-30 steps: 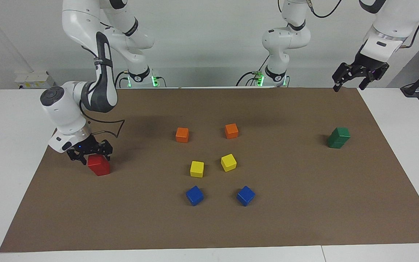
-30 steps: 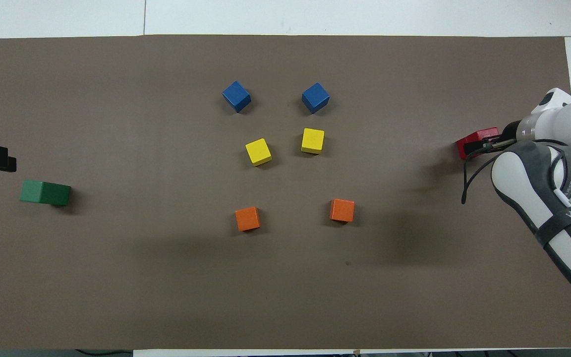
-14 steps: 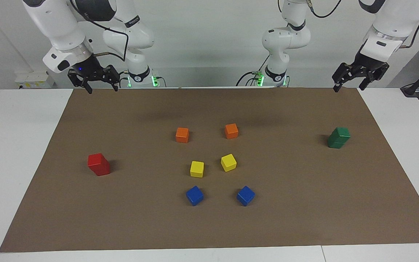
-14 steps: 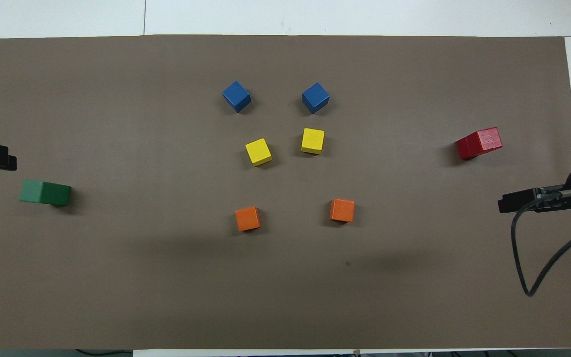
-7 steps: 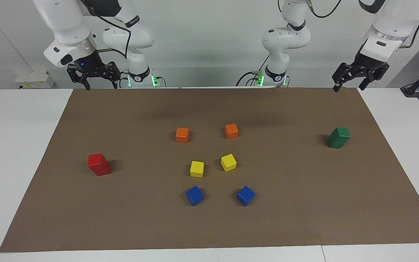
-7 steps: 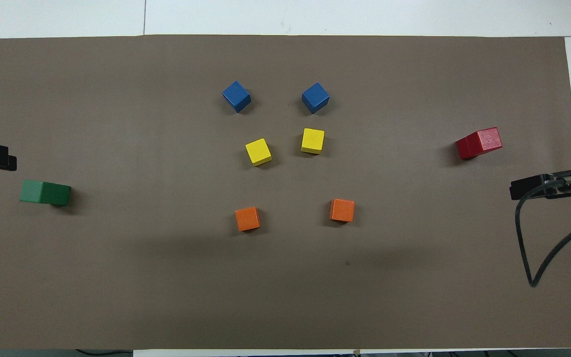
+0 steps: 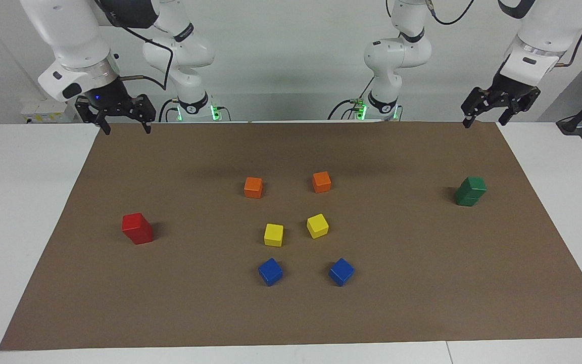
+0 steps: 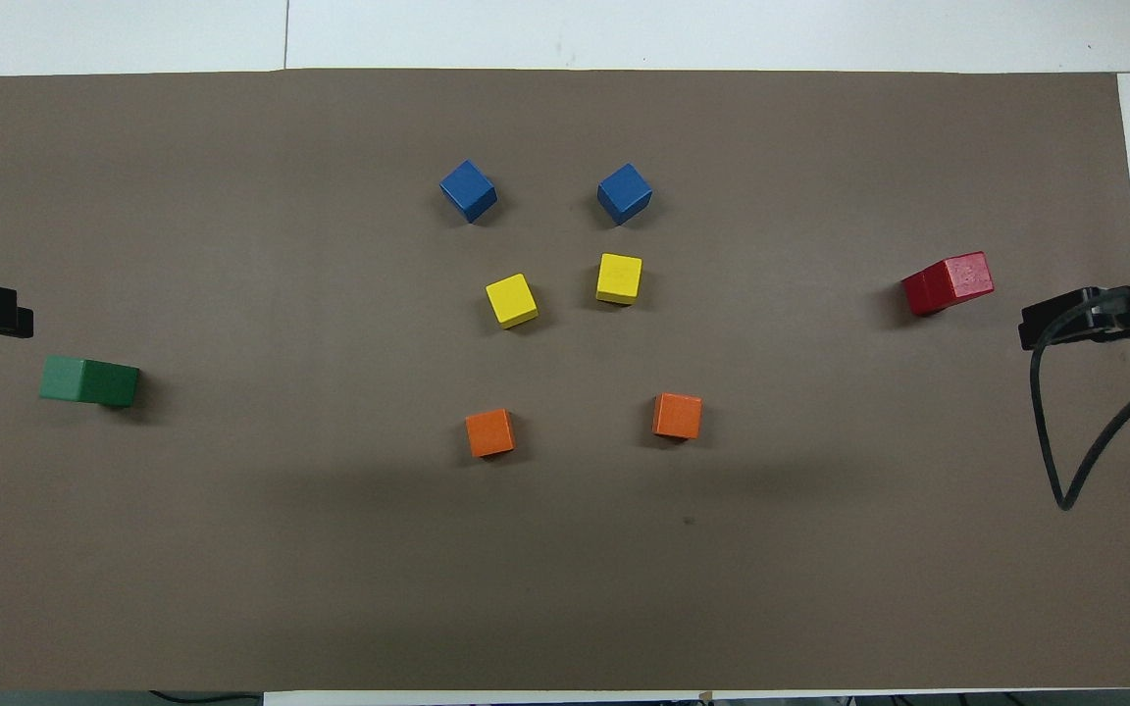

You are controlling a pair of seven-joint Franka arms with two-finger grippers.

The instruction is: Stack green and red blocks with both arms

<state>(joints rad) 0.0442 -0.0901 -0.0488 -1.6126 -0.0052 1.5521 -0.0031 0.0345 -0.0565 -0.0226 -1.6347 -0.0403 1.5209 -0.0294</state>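
Red blocks (image 7: pixel 137 228) stand stacked two high on the brown mat (image 7: pixel 220 313), toward the right arm's end of the table (image 7: pixel 13 202). Green blocks (image 7: pixel 470 191) stand stacked two high toward the left arm's end. Right tool (image 7: pixel 125 127): raised over the middle of the mat's right side, jaws wide, empty. Left tool (image 7: pixel 484 120): raised over the middle of the mat's left side, jaws wide, empty.
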